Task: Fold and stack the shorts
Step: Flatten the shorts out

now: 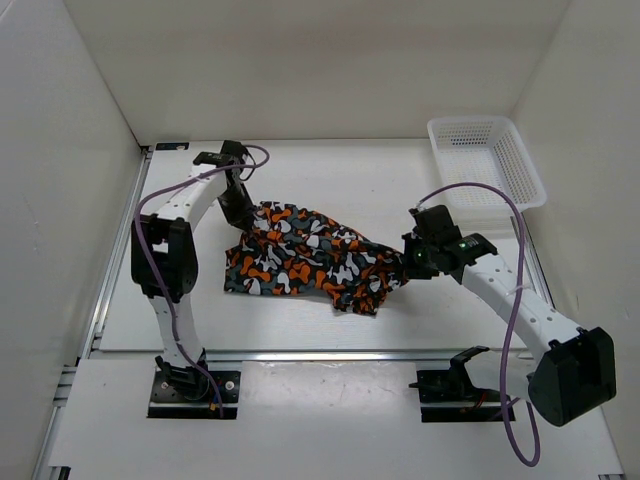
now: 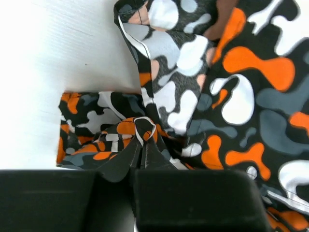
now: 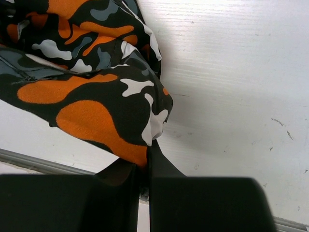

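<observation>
Pinched the shorts [image 1: 305, 258] at opposite ends with left gripper [image 1: 239, 209] and right gripper [image 1: 411, 256], both clenched on bunched fabric. Held them rumpled across the middle of the table [image 1: 380, 180], well apart from the white basket [image 1: 488, 160]. Judged barely begun: no flat fold, no stacking yet.

Soft shorts [image 1: 300, 258] in a camouflage-like blotch print of orange, black, grey and white. Lie rumpled and partly spread on the white surface [image 1: 380, 185], drawn into a band running from far left to near right. Flatter toward the left; bunched and folded over along the near right edge. Pinched at the far-left corner between the closed fingers of the left gripper [image 2: 143, 140], with a white-edged hem fold caught there. Pinched at the right end by the right gripper [image 3: 147, 152], and appear slightly raised there, with shadow on the surface beneath.
</observation>
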You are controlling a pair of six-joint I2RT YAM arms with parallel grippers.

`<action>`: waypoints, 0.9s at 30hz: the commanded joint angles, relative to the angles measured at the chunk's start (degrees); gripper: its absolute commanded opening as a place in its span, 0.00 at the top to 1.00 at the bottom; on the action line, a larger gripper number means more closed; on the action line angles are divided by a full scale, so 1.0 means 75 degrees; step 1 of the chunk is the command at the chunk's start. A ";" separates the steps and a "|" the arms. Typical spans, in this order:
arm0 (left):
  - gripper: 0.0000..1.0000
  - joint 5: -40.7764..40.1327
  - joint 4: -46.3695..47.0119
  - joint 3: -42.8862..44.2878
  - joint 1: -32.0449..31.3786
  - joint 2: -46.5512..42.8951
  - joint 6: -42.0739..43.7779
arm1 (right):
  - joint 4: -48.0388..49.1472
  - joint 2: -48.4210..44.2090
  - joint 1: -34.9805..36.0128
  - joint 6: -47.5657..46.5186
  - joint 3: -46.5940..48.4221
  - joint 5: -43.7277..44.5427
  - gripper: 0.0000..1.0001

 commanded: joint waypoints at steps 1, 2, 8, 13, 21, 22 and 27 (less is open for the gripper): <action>0.90 -0.0122 0.0004 -0.0037 0.0019 -0.0449 0.0122 | 0.0162 0.0054 0.0049 -0.0065 0.0254 -0.0071 1.00; 0.90 -0.0122 -0.0089 0.0033 0.0019 -0.0449 0.0123 | 0.0162 0.0054 0.0119 -0.0065 0.0254 -0.0071 1.00; 0.90 -0.0192 -0.0336 0.0653 0.0299 -0.0894 0.0205 | 0.0162 0.0159 0.0120 -0.0135 0.0627 0.0127 1.00; 0.90 -0.0285 -0.1037 0.2537 0.0686 -0.0626 0.0287 | -0.0036 0.1212 -0.0184 -0.0987 0.2757 0.0901 1.00; 0.90 0.1047 -0.0889 0.6864 0.1881 -0.0636 0.0287 | -0.0424 0.3276 -0.0806 -0.2243 0.8512 0.0879 1.00; 0.90 0.1166 -0.0747 0.6865 0.1999 -0.0799 0.0183 | -0.0424 0.3277 -0.0806 -0.2511 0.8829 0.0785 1.00; 0.90 0.1319 0.0015 0.4889 0.2281 -0.2544 0.0252 | 0.0499 0.2085 -0.0432 -0.3451 0.7174 0.0701 1.00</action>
